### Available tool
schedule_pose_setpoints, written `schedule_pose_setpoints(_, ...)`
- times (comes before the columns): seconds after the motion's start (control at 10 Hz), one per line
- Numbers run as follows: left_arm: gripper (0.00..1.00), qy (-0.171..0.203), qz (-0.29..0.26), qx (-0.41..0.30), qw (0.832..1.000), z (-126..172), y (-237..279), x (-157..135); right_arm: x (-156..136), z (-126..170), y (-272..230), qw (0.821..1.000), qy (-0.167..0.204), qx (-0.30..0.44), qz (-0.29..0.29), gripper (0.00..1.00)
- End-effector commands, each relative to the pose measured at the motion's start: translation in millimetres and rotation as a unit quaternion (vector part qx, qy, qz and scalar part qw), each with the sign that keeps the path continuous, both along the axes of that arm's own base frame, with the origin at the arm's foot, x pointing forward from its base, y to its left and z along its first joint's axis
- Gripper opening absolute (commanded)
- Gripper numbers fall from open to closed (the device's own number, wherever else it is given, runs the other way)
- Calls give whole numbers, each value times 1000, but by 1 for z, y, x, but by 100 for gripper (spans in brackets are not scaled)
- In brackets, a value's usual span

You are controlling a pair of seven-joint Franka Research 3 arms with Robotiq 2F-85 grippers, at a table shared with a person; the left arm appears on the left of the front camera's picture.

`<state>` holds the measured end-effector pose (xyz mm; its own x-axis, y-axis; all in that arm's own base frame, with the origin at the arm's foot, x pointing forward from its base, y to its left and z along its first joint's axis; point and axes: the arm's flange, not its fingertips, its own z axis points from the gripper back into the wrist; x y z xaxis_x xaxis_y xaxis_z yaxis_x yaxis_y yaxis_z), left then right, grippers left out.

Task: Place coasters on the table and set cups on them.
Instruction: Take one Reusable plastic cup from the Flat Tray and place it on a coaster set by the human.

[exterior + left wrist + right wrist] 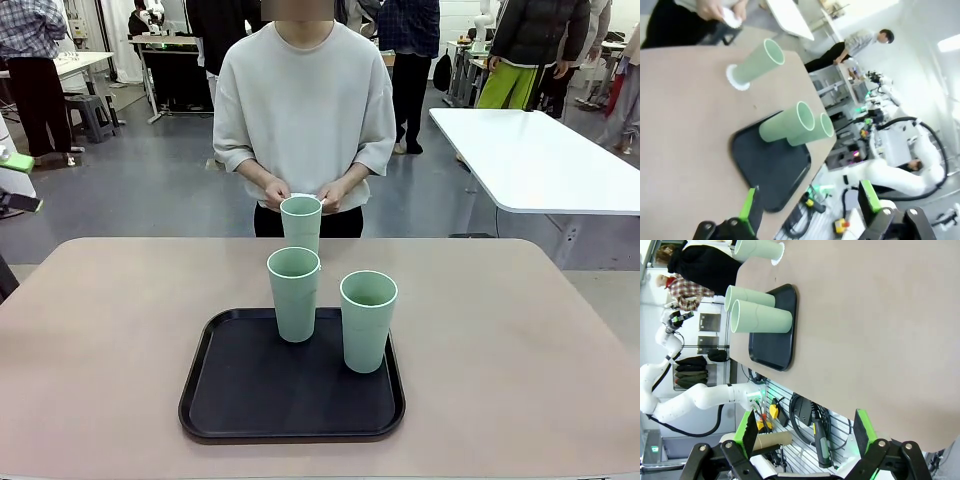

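The left gripper (807,205) is released, its green-padded fingers (747,204) spread wide apart at the near side of the table (685,125). Past them a black tray (775,170) lies on the tabletop, with two cups (790,125) standing on it close together. Farther on, a third cup (754,64) stands upright on a white scalloped coaster (735,81), apart from the tray. Beyond it, the person's hands (715,7) hold a white disc (731,18) at the far edge.

The right gripper (806,435) is also released, its fingers wide apart, just off the table's edge. In this rolled view the tray lies ahead with the two cups side by side on it. The third cup sits on its coaster near the far edge, in front of the person.

From the front, the two cups stand on the tray's far half, one left of centre and farther back, the other to the right and nearer. The third cup stands on the table behind the tray, its base hidden by the left one. The person's hands meet just behind its rim.
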<state>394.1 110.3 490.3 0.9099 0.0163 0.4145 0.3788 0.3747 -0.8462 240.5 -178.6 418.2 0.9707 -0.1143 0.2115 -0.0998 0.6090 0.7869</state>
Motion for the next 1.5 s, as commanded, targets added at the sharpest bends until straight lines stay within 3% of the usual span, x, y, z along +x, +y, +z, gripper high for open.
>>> schedule_pose_setpoints(0.0, 100, 0, 7, -49, 999, -17, 25, 9, 2, -1, 0, 1000, -8, 9, 1, 100)
schedule_pose_setpoints(0.4, 100, 38, 19, -74, 996, -43, 94, -15, 2, -1, 0, 1000, -8, 9, 1, 100)
schedule_pose_setpoints(0.5, 100, 58, 6, -72, 996, -46, 101, -19, 2, -1, 0, 1000, -8, 9, 1, 100)
schedule_pose_setpoints(0.9, 100, 85, -38, -64, 994, -55, 107, -28, 2, -1, 0, 1000, -8, 9, 1, 100)
schedule_pose_setpoints(1.2, 100, 64, -73, -63, 993, -55, 97, -29, 2, -1, 0, 1000, -8, 9, 1, 100)
schedule_pose_setpoints(1.3, 100, 33, -108, -50, 992, -51, 78, -36, 2, -1, 0, 1000, -8, 9, 1, 100)
schedule_pose_setpoints(1.4, 100, 82, -48, -69, 993, -57, 95, -29, 2, -1, 0, 1000, -8, 9, 1, 100)
